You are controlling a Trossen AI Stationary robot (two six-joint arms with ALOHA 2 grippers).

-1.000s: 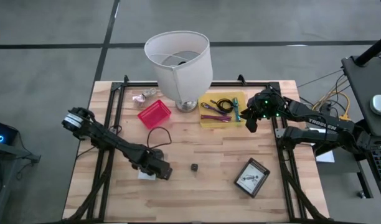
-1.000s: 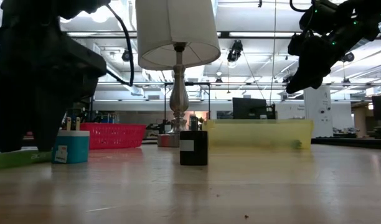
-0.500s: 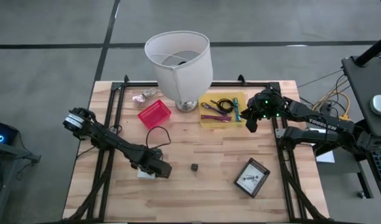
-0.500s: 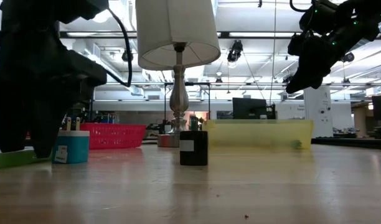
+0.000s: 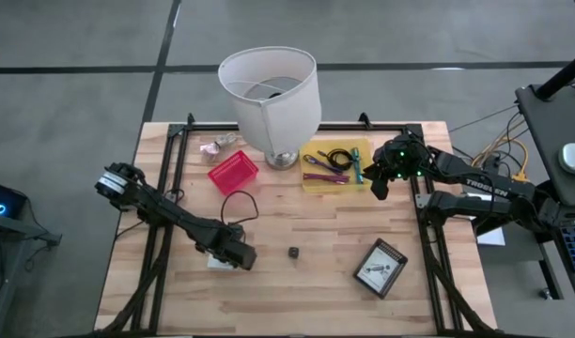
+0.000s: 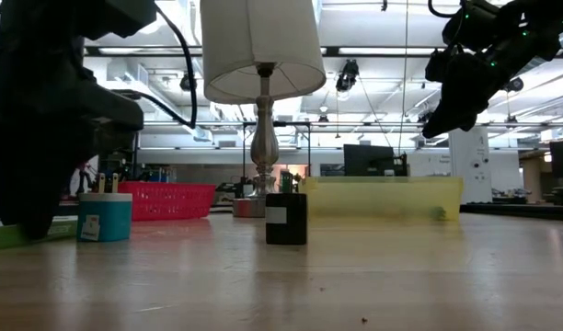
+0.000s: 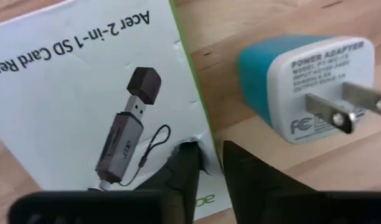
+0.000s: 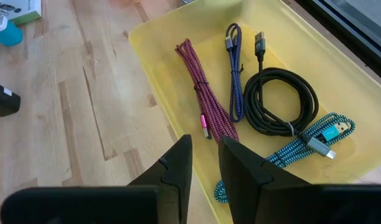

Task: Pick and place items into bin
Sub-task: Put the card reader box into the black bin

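Note:
A white card-reader packet point(image 7: 84, 81) with a green edge lies flat on the table near its front left point(image 5: 215, 264). A teal-and-white power adapter point(image 7: 302, 81) stands just beside it point(image 6: 104, 216). My left gripper point(image 5: 234, 255) points down and is shut on the packet's edge point(image 7: 206, 163). A tiny black cube point(image 5: 293, 252) stands on the wood at the middle point(image 6: 286, 218). The yellow bin point(image 5: 365, 147) holds several coiled cables point(image 8: 277, 102). My right gripper point(image 5: 374, 184) hovers shut over the bin's right end point(image 8: 206, 163), holding nothing. My left gripper comes from above, pointing down, with the packet's green-striped long edge point(image 7: 205, 149) between its two fingers. One finger point(image 7: 181, 171) stands on the printed face, which is creased there. The other point(image 7: 243, 171) stands on the table side. The packet lies flat on the wood.
A white-shaded lamp point(image 5: 269, 89) stands at the far middle, with a red basket point(image 5: 233, 172) and a crumpled pink wrapper point(image 5: 217, 145) to its left. My left arm's own black cable loops up behind its gripper. A dark flat box point(image 5: 380, 267) lies near the front right.
My left gripper has sunk onto the packet beside the adapter and has shut on the packet's edge. The packet and adapter have stayed in place.

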